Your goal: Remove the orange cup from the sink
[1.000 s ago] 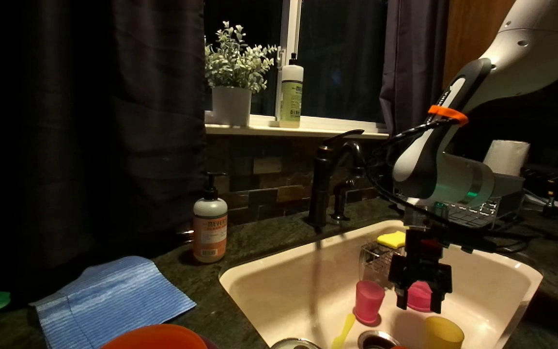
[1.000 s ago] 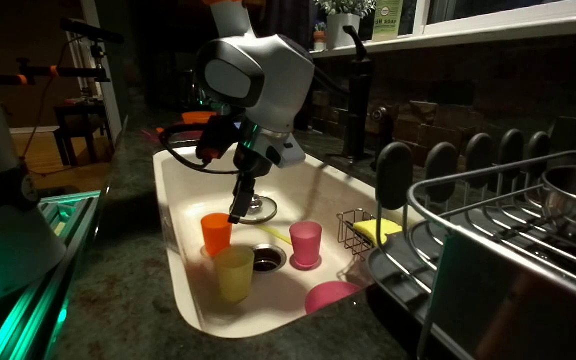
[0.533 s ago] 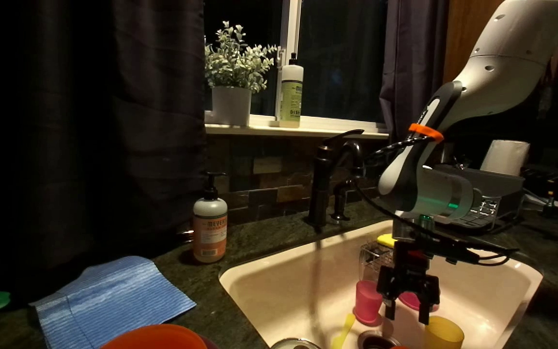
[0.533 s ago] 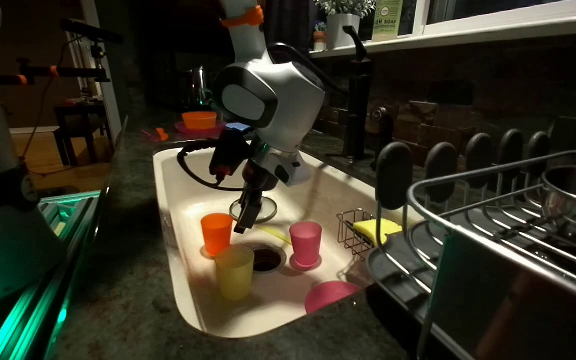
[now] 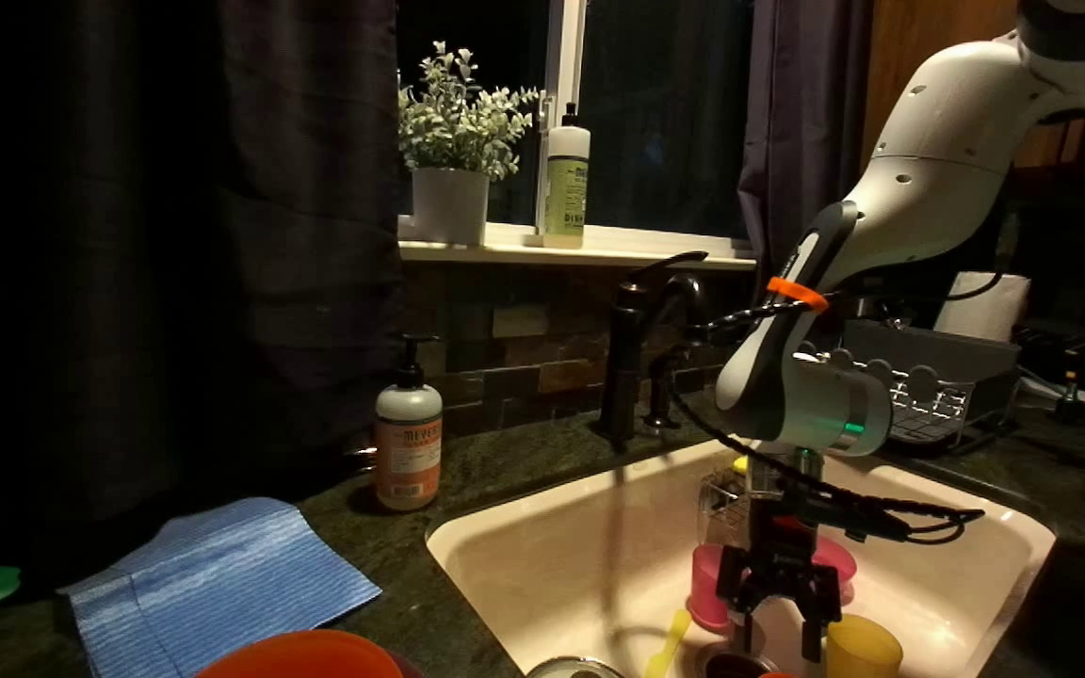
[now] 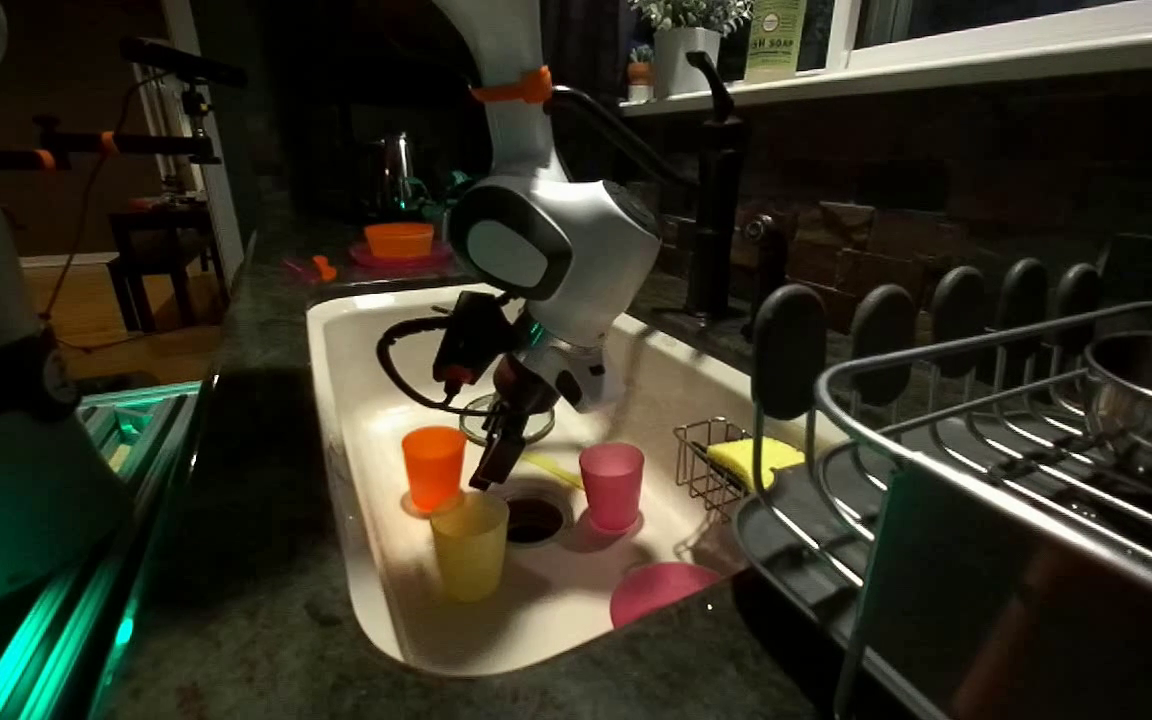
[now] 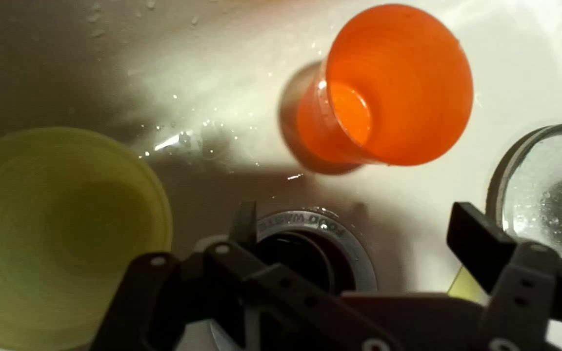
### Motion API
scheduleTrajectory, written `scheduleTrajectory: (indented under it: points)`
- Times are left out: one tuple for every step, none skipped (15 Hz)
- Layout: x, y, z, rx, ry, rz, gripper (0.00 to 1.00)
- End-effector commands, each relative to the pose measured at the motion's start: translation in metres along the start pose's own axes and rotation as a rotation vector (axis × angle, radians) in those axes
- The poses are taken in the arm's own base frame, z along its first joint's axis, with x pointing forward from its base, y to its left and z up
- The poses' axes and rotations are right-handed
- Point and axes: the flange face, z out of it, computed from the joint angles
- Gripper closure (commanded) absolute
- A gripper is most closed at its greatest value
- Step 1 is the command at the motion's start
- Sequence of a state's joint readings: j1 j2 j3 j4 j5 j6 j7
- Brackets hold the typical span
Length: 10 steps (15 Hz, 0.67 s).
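Observation:
The orange cup [image 6: 433, 467] stands upright in the cream sink [image 6: 556, 625], just behind the yellow cup [image 6: 469, 555] in an exterior view. In an exterior view only a sliver of the orange cup [image 5: 775, 674] shows at the bottom edge. In the wrist view the orange cup [image 7: 398, 87] is above the fingertips, its open mouth toward the camera. My gripper [image 7: 359, 226] is open and empty, over the drain [image 7: 359, 253]. In the exterior views the gripper [image 6: 484, 482] points down into the sink [image 5: 542, 556], apart from the orange cup; its fingers [image 5: 780, 638] are spread.
A pink cup [image 6: 612, 487], a pink dish [image 6: 661, 592], a yellow utensil [image 6: 551, 466] and a glass lid [image 7: 549, 195] lie in the sink. A wire caddy with a sponge [image 6: 754, 460] hangs on its wall. The faucet [image 5: 623, 363] and dish rack [image 6: 936, 370] stand beside it.
My gripper has moved lower into the sink, toward the drain. It stays open. The cups have not moved.

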<state>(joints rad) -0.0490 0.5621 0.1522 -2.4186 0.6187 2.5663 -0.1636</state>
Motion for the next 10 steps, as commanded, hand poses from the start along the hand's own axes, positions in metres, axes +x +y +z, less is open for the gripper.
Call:
scheduleTrajectory:
  points:
    - [0.003,-0.007,0.020,-0.005,-0.014,0.040,0.00]
    - [0.003,-0.008,0.024,-0.008,-0.019,0.046,0.00]
    - [0.002,-0.008,0.026,-0.012,-0.024,0.050,0.00]
    - [0.002,-0.008,0.029,-0.014,-0.029,0.053,0.00]
    - [0.002,-0.008,0.031,-0.015,-0.036,0.058,0.00]
    - [0.002,-0.008,0.033,-0.015,-0.039,0.064,0.00]
    - [0.001,-0.009,0.035,-0.016,-0.042,0.072,0.00]
    - [0.001,-0.009,0.037,-0.017,-0.042,0.079,0.00]
    - [0.001,-0.010,0.039,-0.018,-0.045,0.085,0.00]
    - [0.002,-0.010,0.041,-0.018,-0.048,0.095,0.00]
